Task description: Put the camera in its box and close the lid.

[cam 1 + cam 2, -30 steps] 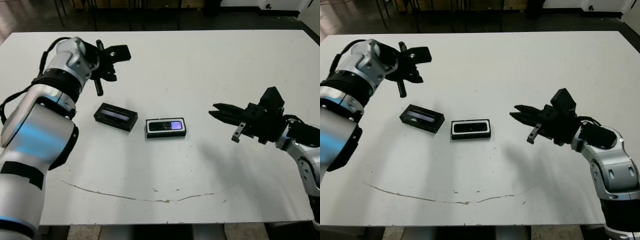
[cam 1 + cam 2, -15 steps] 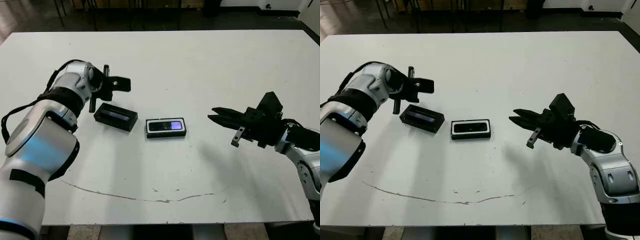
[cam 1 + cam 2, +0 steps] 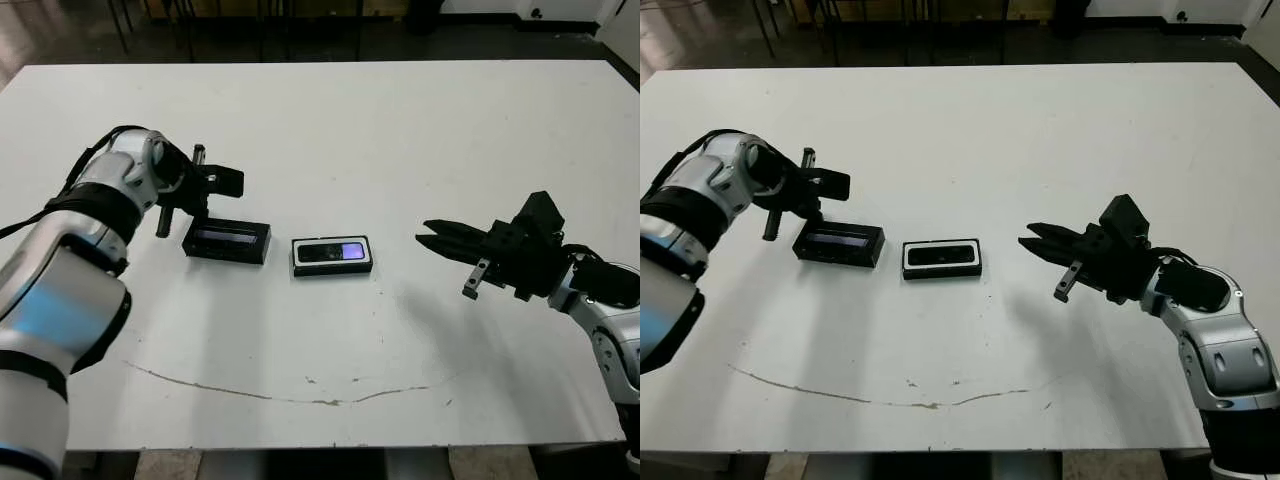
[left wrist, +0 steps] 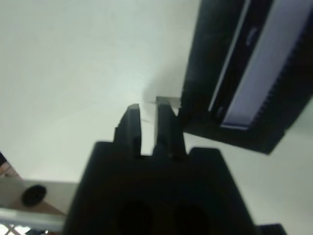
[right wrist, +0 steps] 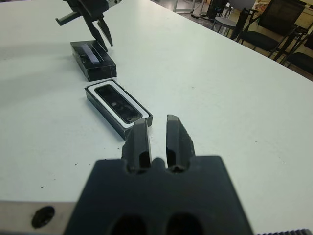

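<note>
slim black camera [image 3: 333, 251] seated in white-lined box [image 3: 332, 268], frame centre | left tool [image 3: 181, 193] nearly clenched, empty, pushing windowed black lid [image 3: 227, 241] to turn it | right tool [image 3: 441, 238] nearly clenched, empty, idle at right

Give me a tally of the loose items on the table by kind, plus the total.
Camera: 1, lying inside the box
Box: 1
Lid: 1, beside the box
Total: 3

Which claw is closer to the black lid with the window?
The left claw. It hangs right at the lid's far left corner. The right claw is far off, past the box holding the camera.
</note>
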`<state>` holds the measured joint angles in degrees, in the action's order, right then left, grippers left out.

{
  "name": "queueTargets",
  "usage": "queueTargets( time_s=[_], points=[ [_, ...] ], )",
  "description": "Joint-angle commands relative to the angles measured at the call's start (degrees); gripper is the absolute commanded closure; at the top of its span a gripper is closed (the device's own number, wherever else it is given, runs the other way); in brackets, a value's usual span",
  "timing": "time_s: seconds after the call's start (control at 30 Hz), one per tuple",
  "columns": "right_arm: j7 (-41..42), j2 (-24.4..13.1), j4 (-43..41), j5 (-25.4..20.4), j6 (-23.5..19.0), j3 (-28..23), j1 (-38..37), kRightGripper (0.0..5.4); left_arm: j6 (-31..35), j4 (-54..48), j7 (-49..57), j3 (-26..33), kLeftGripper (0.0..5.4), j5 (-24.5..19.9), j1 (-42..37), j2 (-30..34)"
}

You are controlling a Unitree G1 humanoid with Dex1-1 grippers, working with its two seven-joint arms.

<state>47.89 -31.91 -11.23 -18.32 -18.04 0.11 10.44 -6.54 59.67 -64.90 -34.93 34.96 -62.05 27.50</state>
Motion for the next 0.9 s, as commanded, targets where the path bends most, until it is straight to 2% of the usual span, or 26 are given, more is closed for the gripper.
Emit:
queueTargets(
  time_s=[0.03, 0.2, 0.33, 0.47, 0.6, 0.77, 0.9],
  points=[
    [0.1, -0.28, 0.55, 0.06, -0.41, 0.52, -0.67, 5.39, 0.88, -4.53, -5.2, 0.65, 5.4, -1.66, 5.46, 3.14],
    [0.79, -0.14, 1.6, -0.1, 0.87, 0.5, -0.18, 5.39, 2.46, -18.93, -12.07, 3.99, 5.4, -6.77, 12.3, 8.82],
    [0.26, -0.55, 1.34, -0.12, -1.31, 0.7, 0.49, 5.39, 3.36, -32.02, -15.2, 5.87, 5.4, -10.45, 18.16, 13.12],
    [0.36, -0.19, 1.69, -0.61, -1.91, 0.55, 0.91, 5.39, 6.39, -38.43, -18.28, 5.69, 5.4, -12.14, 21.08, 14.82],
    [0.44, -0.48, 1.83, -0.14, -1.7, 0.76, 1.3, 5.39, 11.08, -42.0, -20.74, 5.01, 5.4, -12.03, 22.3, 15.5],
    [0.26, -0.24, 2.23, 0.28, -0.88, 0.81, 1.6, 5.39, 10.8, -40.11, -18.97, 4.77, 5.4, -10.76, 22.16, 16.15],
    [-0.05, -0.37, 1.91, 0.25, -1.25, 0.68, 1.48, 5.39, 10.68, -40.25, -7.34, 6.71, 5.4, -6.01, 24.1, 17.74]
  ],
)
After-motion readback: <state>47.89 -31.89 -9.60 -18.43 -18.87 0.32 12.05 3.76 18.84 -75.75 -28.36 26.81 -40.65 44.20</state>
